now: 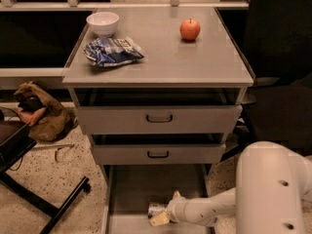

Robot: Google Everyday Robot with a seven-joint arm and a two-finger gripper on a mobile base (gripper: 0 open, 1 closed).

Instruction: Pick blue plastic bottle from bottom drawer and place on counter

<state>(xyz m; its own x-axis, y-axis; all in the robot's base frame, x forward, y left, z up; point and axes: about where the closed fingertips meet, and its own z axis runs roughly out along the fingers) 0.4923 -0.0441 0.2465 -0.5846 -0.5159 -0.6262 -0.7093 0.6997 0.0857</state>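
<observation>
The blue plastic bottle (155, 208) lies on its side on the floor of the pulled-out bottom drawer (141, 186), near the drawer's front. Only a small pale part of it shows. My gripper (165, 211) reaches in from the lower right on a white arm and is right at the bottle, touching or covering its right end. The counter (165, 62) is the grey cabinet top above the two shut drawer fronts.
On the counter stand a white bowl (103, 23), a blue-and-white snack bag (113, 51) and a red apple (190, 29). A brown bag (39, 113) lies on the floor at left, by black chair legs (44, 204). My white robot body (273, 189) fills the lower right.
</observation>
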